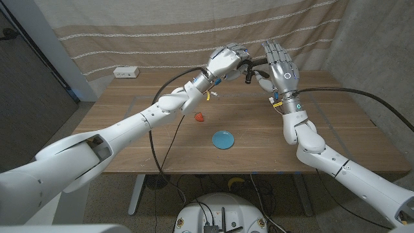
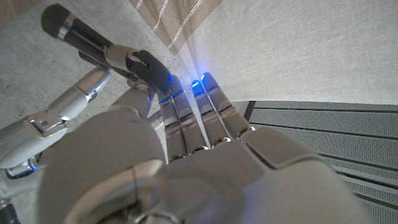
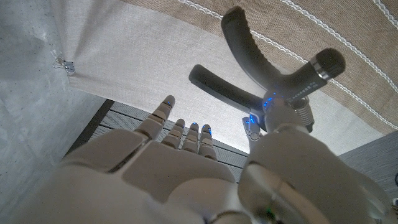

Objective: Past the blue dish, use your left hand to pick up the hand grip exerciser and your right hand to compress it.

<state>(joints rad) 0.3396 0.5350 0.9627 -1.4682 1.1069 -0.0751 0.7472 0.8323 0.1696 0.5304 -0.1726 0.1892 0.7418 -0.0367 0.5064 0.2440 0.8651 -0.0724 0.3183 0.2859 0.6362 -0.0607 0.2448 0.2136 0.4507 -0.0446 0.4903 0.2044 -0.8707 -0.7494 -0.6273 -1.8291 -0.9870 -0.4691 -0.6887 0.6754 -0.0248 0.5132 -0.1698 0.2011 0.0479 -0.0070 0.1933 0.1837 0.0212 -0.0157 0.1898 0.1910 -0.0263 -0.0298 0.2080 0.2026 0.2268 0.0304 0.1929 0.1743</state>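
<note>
Nearest to me on the wooden table (image 1: 129,139) sits the blue dish (image 1: 224,139), round and shallow, roughly midway between my two arms. A little beyond it and toward my left lies a small red object (image 1: 200,117); I cannot tell what it is.

Past both of those, raised above the far part of the table, my left hand (image 1: 224,61) holds the hand grip exerciser (image 1: 248,68). My fingers are curled around it, and in the left wrist view I see the left hand (image 2: 143,168) from behind with a black handle and metal coil of the exerciser (image 2: 93,40) sticking out past the thumb side. How tightly the fingers close I cannot tell from there.

Just beside it my right hand (image 1: 279,66) stands upright with its fingers straight and spread, pointing upward. In the head view its thumb side is right against the exerciser's near end. In the right wrist view the right hand (image 3: 186,168) shows its fingers (image 3: 163,112) extended and apart, not wrapped around anything, while the exerciser (image 3: 261,74) shows both curved black handles still splayed in a V, meeting at a coil just above my thumb.

At the far left edge of the table lies a white power strip (image 1: 127,72), and a striped curtain (image 1: 162,32) hangs behind.
</note>
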